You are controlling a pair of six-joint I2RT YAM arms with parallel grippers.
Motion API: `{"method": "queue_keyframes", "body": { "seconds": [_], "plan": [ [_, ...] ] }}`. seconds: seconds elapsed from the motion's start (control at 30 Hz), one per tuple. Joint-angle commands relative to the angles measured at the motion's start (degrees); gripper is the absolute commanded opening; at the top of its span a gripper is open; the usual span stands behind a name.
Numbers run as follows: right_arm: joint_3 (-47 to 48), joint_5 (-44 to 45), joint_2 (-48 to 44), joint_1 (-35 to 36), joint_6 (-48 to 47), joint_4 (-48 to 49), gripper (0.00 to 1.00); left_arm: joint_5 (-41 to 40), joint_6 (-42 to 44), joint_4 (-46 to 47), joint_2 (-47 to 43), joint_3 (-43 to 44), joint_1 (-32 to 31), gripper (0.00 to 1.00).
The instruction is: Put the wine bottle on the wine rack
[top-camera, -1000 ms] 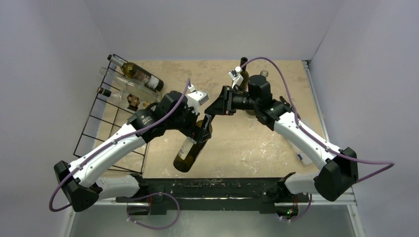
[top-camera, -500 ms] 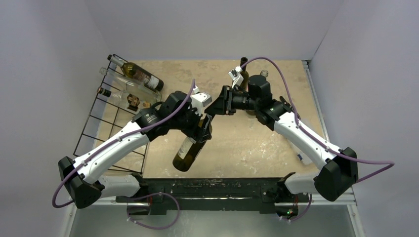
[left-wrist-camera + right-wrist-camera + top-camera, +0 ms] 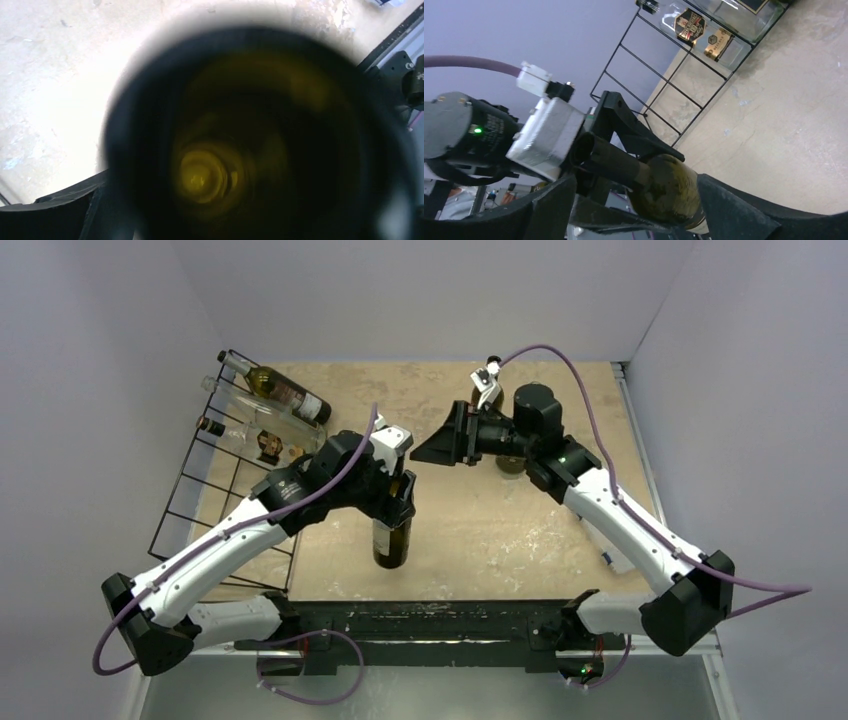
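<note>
A dark olive wine bottle (image 3: 391,538) stands about upright over the table's near middle; whether its base rests on the table I cannot tell. My left gripper (image 3: 397,498) is shut on its neck and shoulder. In the left wrist view the wine bottle (image 3: 240,150) fills the frame as a dark blur. The right wrist view shows the wine bottle (image 3: 669,187) with its neck between the left arm's black fingers (image 3: 634,132). My right gripper (image 3: 432,447) is open, apart from the bottle to its upper right. The black wire wine rack (image 3: 215,495) stands at the left.
The far end of the wine rack (image 3: 659,75) holds a dark bottle (image 3: 287,393) and a clear bottle (image 3: 268,426). Another bottle (image 3: 509,462) is partly hidden behind my right wrist. A small white item (image 3: 608,558) lies near the right table edge.
My right gripper has opened, let go of the wine bottle and risen a little. The bottle has swung from a tilt to upright in my left gripper, which has closed on it.
</note>
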Motion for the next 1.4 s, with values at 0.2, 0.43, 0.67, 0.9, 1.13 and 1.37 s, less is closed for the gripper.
{"method": "queue_keyframes", "body": {
  "seconds": [0.2,0.43,0.67,0.9,1.13,1.37],
  "plan": [
    [5.8,4.9,-7.8,-8.7,-5.2,-5.6,0.99,-17.4,-4.4,5.4,-9.2,-2.2,0.2,0.0],
    [5.6,14.6,-11.7,-9.3,-13.4,-13.4,0.99,-32.5,-8.5,3.3,-11.8,-0.8,1.4,0.0],
    [4.4,18.7,-12.6,-9.4,-18.9,-16.7,0.99,-31.9,-14.7,1.7,-11.0,1.7,13.6,0.0],
    [2.6,16.7,-11.6,-9.3,-19.6,-16.3,0.99,-33.4,-22.1,-4.1,-6.1,7.3,26.4,0.0],
    [1.2,14.7,-10.5,-9.4,-19.4,-15.2,0.99,-28.6,-26.4,-2.3,-4.9,5.9,38.5,0.0],
    [0.6,13.3,-8.9,-9.2,-19.4,-15.1,0.99,-28.0,-28.6,1.0,-2.6,3.1,46.2,0.0]
  ]
}}
